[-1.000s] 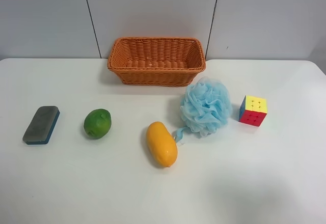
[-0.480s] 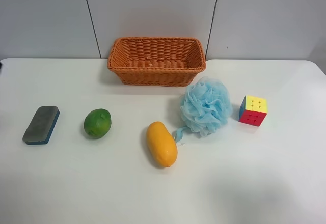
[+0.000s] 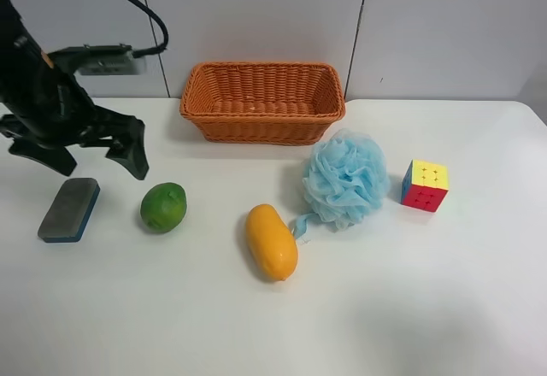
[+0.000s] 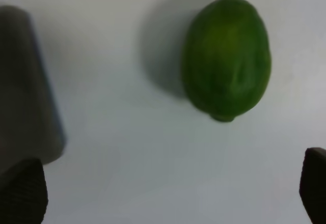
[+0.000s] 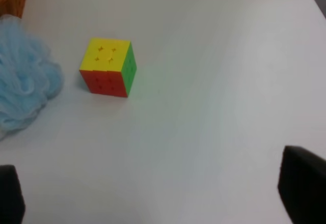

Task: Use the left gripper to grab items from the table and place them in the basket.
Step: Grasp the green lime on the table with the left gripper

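Hovering with its fingers spread wide and nothing between them, your left gripper (image 3: pixel 101 169) is at the reaching step, and the basket (image 3: pixel 261 128) holds no items yet. The lime (image 3: pixel 163 207) lies below it, just outside one fingertip, and the eraser (image 3: pixel 68 209) sits under the other. Centre over the lime, then descend.

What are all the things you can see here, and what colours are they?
basket: one, orange-brown, back of the table, empty
eraser: one, grey and blue, far left in the exterior high view
lime: one, green, next to the eraser
mango: one, orange, middle of the table
bath pouf: one, light blue, beside the mango
puzzle cube: one, yellow, red, green, blue, beyond the bath pouf
table: one, white, under everything
left gripper: one, black, open, over the eraser-lime gap
right gripper: one, black, open, only fingertips visible
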Tool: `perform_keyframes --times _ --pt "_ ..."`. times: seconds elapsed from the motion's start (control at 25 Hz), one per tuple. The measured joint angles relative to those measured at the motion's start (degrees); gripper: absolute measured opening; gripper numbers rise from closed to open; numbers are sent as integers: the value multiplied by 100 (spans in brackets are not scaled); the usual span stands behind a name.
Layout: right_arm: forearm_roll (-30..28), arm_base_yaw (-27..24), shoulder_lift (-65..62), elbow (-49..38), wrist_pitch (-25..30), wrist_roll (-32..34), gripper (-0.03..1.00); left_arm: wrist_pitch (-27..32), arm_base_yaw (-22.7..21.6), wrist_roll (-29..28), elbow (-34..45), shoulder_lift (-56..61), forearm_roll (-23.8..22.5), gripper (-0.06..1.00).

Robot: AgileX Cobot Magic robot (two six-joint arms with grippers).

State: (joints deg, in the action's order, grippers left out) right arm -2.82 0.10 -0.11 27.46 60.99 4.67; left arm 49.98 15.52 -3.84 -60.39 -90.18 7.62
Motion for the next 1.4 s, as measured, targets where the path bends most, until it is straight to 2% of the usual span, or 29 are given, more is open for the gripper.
perform_keyframes --times 0.24,0.84,1.0,1.08,1.2,1.4 --pt "0 0 0 0 0 0 99 -625 285 -19 0 -663 211 100" --pt "0 0 0 0 0 0 99 -1434 295 188 -4 -1918 750 100" --pt "0 0 0 0 0 0 99 -1526 295 218 -4 -2093 775 98" --pt "0 0 0 0 0 0 99 -1567 295 238 -4 -2115 775 88" --pt "0 0 0 0 0 0 99 -1580 302 295 -4 -2115 774 60" --pt "0 0 0 0 0 0 99 -1598 302 305 -4 -2115 778 60"
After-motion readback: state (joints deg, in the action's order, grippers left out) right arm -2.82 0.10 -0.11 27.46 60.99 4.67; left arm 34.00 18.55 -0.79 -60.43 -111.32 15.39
